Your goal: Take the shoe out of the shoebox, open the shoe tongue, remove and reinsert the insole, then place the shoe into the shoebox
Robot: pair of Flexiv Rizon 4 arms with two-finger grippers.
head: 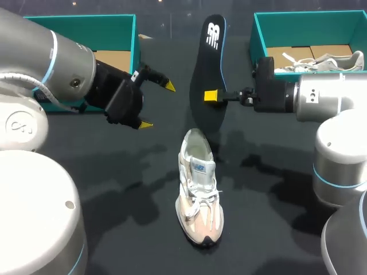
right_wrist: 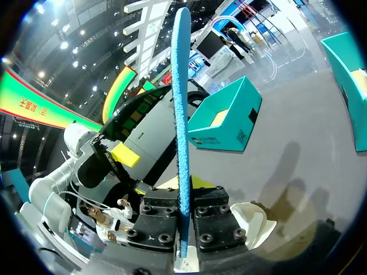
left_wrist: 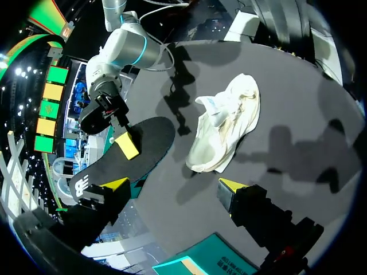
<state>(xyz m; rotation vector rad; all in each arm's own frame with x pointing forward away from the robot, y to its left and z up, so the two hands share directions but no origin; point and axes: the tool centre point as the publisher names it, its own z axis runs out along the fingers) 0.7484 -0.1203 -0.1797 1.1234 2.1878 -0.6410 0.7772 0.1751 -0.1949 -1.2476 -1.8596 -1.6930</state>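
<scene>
A beige and white shoe (head: 198, 189) stands on the black table, toe toward the front edge. Just beyond its heel my right gripper (head: 211, 96) is shut on a black insole (head: 207, 63) with a blue rim and holds it above the table. The right wrist view shows the insole (right_wrist: 182, 114) edge-on between the shut fingers (right_wrist: 183, 229), with the shoe (right_wrist: 252, 223) below. My left gripper (head: 157, 105) hangs open to the left of the insole and holds nothing. In the left wrist view its yellow tips (left_wrist: 172, 186) stand wide apart, with the shoe (left_wrist: 226, 123) and insole (left_wrist: 126, 157) ahead.
A teal shoebox (head: 86, 34) stands at the back left behind my left arm. A second teal shoebox (head: 309, 26) at the back right holds another pale shoe (head: 321, 62). Bare table lies on both sides of the standing shoe.
</scene>
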